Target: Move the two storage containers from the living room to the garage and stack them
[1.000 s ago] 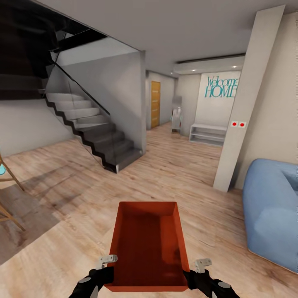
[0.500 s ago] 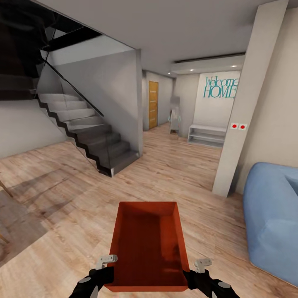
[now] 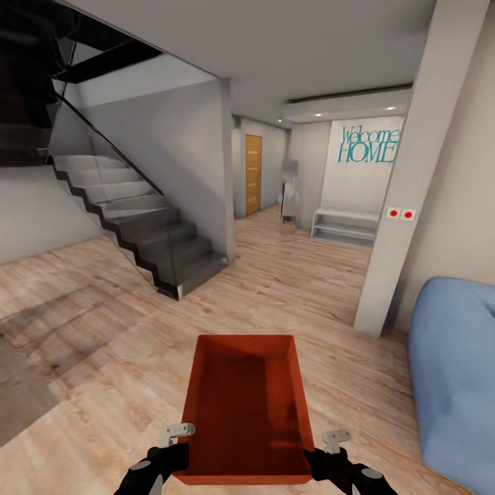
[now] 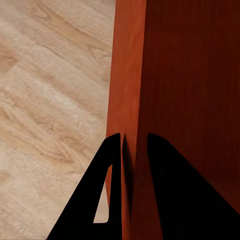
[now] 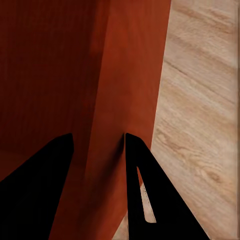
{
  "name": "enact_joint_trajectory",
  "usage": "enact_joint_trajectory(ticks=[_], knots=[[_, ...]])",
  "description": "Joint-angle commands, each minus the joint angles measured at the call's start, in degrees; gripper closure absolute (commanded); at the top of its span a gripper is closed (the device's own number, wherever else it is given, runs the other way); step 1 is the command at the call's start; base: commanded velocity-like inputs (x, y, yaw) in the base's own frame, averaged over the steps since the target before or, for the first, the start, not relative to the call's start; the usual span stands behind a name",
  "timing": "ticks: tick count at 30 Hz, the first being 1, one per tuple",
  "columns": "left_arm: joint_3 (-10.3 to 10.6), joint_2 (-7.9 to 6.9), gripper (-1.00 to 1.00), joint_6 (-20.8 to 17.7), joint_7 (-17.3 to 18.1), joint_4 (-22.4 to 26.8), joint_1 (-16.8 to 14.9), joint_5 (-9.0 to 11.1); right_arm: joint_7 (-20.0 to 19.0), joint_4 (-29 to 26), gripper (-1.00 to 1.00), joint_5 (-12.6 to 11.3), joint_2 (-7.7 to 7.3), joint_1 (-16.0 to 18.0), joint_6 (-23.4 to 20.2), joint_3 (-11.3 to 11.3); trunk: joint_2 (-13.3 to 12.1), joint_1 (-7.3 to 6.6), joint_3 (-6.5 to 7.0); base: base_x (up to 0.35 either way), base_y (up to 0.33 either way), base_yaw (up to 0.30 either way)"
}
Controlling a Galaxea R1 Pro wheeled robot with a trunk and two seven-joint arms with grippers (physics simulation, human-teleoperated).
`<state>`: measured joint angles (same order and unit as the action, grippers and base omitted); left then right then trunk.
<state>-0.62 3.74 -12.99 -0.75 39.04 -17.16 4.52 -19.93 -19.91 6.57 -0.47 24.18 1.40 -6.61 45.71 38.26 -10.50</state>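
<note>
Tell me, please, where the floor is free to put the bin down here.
Bare wood floor lies ahead of the storage container, between the staircase and the pillar. It is crowded at right, where the blue sofa stands.

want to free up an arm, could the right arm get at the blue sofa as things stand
Probably not. The right gripper is clamped on the wall of the orange bin, which the left gripper holds on the other side, and the blue sofa sits off to the right across open wood floor.

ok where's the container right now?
Head view: the storage container sits low and centred, held over the wood floor between the left gripper and right gripper, each clamping a side wall, sofa to its right.
</note>
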Motion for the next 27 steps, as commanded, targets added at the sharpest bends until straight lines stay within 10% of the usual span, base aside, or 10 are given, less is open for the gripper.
enact_joint_trajectory(ticks=[1, 27], knots=[[-0.43, 0.48, 1.00, -0.37, -0.28, 0.25, -0.06, -0.12, -0.51, 0.13, 1.00, 0.90, 0.74, -0.01, 0.09, 0.20, 0.07, 0.05, -0.09, 0.327, -0.091, 0.000], [-0.43, 0.48, 1.00, -0.37, -0.31, 0.25, -0.06, -0.12, -0.73, 0.13, 1.00, 0.90, 0.74, -0.01, 0.09, 0.20, 0.07, 0.05, -0.09, 0.327, -0.015, 0.000]])
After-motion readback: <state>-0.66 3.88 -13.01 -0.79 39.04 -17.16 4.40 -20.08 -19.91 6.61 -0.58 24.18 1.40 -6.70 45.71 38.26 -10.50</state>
